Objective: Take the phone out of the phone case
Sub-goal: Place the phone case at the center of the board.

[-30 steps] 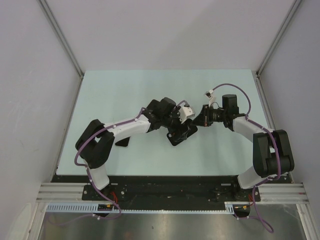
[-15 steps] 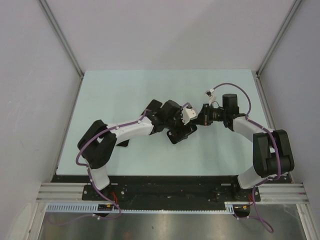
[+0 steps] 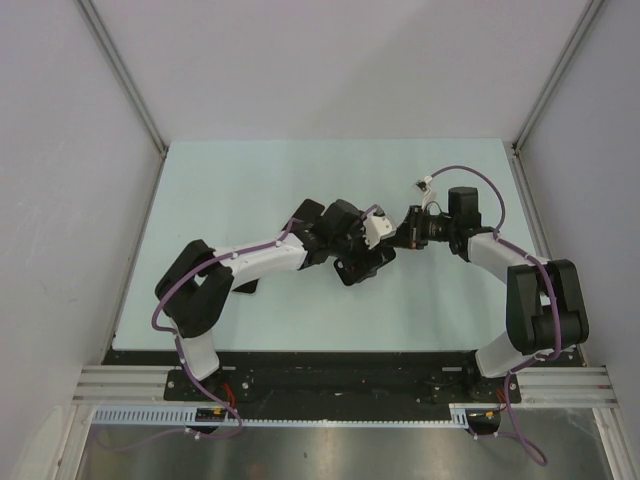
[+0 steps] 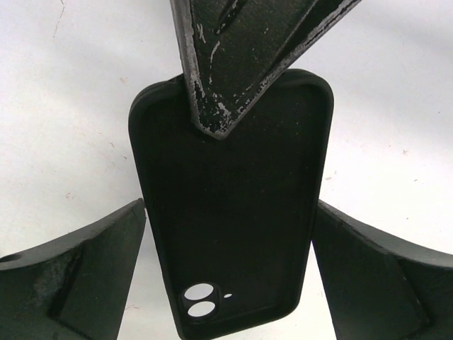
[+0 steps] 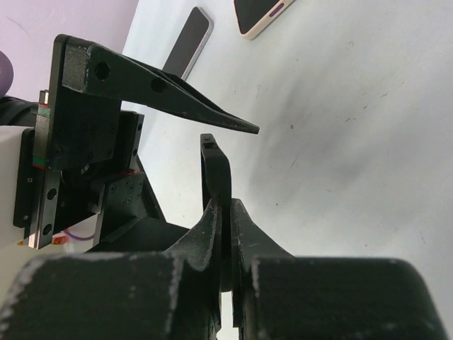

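Since a second ago the left arm has edged rightward; the left gripper [image 4: 230,205] hangs spread wide over the black phone case [image 4: 241,156] at frame centre. The right gripper [image 5: 225,212] is pinched tight on the case's rim. The table [image 4: 56,106] shows through the camera cutout, so the case looks empty, and a bare phone [image 5: 187,42] lies upper left in the right wrist view. Only setting the case down seems left.

phone case [image 4: 233,212] — bottom cropped, corner hidden
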Controlling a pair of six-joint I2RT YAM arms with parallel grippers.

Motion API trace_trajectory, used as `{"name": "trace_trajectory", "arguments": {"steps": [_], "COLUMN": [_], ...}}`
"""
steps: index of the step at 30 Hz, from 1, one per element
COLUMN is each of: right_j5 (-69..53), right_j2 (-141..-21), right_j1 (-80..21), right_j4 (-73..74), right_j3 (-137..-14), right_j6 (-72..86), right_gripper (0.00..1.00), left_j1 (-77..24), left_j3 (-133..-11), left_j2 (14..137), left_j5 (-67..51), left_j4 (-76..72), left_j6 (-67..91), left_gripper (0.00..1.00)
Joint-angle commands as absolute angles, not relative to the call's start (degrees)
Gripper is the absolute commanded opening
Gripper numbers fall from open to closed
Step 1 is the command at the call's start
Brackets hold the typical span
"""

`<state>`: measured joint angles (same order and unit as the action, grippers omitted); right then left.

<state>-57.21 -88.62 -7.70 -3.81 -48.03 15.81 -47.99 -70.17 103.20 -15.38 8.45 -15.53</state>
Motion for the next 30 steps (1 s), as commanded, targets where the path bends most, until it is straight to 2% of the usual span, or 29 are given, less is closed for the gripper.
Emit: {"name": "trace_trajectory", "arguments": {"steps": [1, 10, 12, 13, 16, 18, 23, 27, 28, 30], "right_j5": [-58.0, -58.4, -58.4, -58.5, -58.6, -58.6, -59.0, -59.3, -59.3, -59.5], "right_j2": [-88.1, -88.2, -88.2, -88.3, -88.3, -88.3, -88.2, -88.0, -88.1, -87.9], "right_j1": [-7.0, -6.9, -6.9, -6.9, -6.9, -6.9, -6.9, -6.3, -5.9, -5.5], "right_j4": [-6.2, -6.3, -6.2, -6.3, -6.3, -6.2, -6.2, -6.6, -6.7, -7.0], "right_j3": [-49.2, -49.2, -49.2, -49.2, -49.2, -49.2, -49.2, -49.2, -49.2, -49.2], "right_j6": [18.4, 18.8, 18.6, 18.6, 18.5, 18.0, 17.8, 17.8, 17.8, 18.0], "right_gripper": [0.0, 0.0, 0.0, 0.0, 0.0, 0.05, 0.16, 0.34, 0.42, 0.48], "left_j1": [-48.7, -50.0, -50.0, -50.0, -49.9, -50.0, -50.0, -49.5, -49.2, -47.9], "left_j3": [-70.1, -70.8, -70.8, -70.7, -70.8, -70.8, -70.6, -70.7, -70.6, -70.4], "left_j2": [101.8, 103.5, 103.4, 103.4, 103.2, 103.0, 102.8, 102.5, 102.4, 101.8], "left_j5": [-14.5, -9.8, -9.8, -10.0, -10.5, -10.7, -10.2, -8.7, -8.5, -8.1], "left_j4": [6.7, 6.7, 6.7, 6.7, 6.6, 6.8, 6.6, 6.7, 6.7, 6.7], "left_j6": [-16.6, -17.9, -18.2, -18.2, -18.4, -18.3, -18.2, -18.2, -18.4, -18.3], "left_gripper": [1.0, 0.98, 0.92, 0.81, 0.64, 0.6, 0.59, 0.59, 0.59, 0.59]}}
